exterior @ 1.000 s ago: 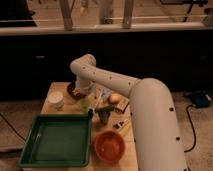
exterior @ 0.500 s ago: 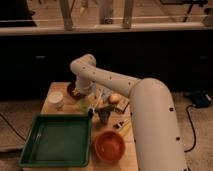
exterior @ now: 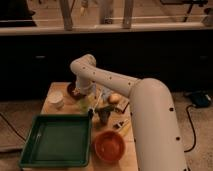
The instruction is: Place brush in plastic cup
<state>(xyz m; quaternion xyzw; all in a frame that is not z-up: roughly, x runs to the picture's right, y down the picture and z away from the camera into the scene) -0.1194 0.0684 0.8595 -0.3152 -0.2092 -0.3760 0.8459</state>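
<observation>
The brush (exterior: pixel 98 96) shows only a thin pale handle. It lies just right of the end effector (exterior: pixel 86 104), mid-frame over the desk (exterior: pixel 49 94). Whether the end effector is wide or narrow, I cannot tell.

Wooden table (exterior: pixel 55 88) bears green tray (exterior: pixel 57 141), orange bowl (exterior: pixel 109 146) (hand (exterior: pixel 86 103) above it).

One orange bowl (exterior: pixel 109 146), one tray (exterior: pixel 57 141), claw (exterior: pixel 103 115) beside
</observation>
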